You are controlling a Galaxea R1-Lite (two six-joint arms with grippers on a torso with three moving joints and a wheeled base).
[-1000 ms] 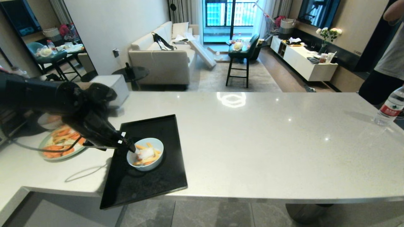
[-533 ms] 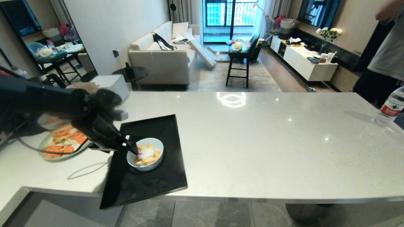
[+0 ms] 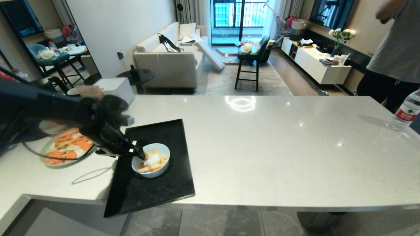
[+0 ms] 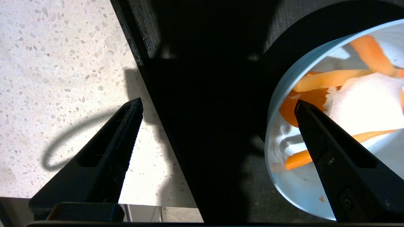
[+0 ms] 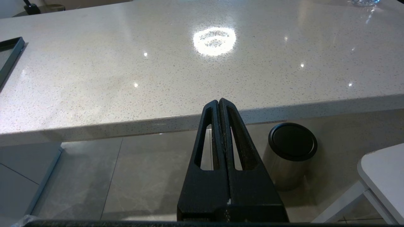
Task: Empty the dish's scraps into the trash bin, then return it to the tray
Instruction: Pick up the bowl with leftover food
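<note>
Fingers of the left gripper (image 4: 217, 110) are spread wide apart and hold nothing. One fingertip (image 4: 304, 110) hangs over the inside of the dish, above its near rim; the other hangs beyond the tray's left edge, over the counter. In the head view the left gripper (image 3: 139, 154) sits at the dish's left rim, its black arm reaching in from the left.

Taking things from largest to smallest, each placed against the tray:

The pale speckled stone counter (image 3: 262, 147) spreads far to the right of the tray as a long bare stretch. Its front edge runs just under the tray's near end.

The tray (image 3: 154, 193), black with a low raised rim, lies near the counter's left end. Its near corner juts past the counter's front edge, over the floor. Bare tray surface surrounds the dish on all sides.

A pale-green plate (image 3: 49, 162) heaped with orange slices sits on the counter left of the tray, apart from it, partly behind the arm.

The dish (image 3: 151, 160), a small pale blue-white bowl, stands upright on the tray, about mid-length and nearer the left rim.

The scraps (image 3: 151, 161), thin yellow and orange strips around a white lump, lie inside the dish.

The right gripper (image 5: 219, 102) is pressed shut, empty, hanging in front of the counter's edge well right of the tray. Below it on the floor stands a steel cylinder with a black top (image 5: 292, 146).

A person (image 3: 393, 55) stands beyond the counter's far right corner, near a water bottle (image 3: 405, 111).
</note>
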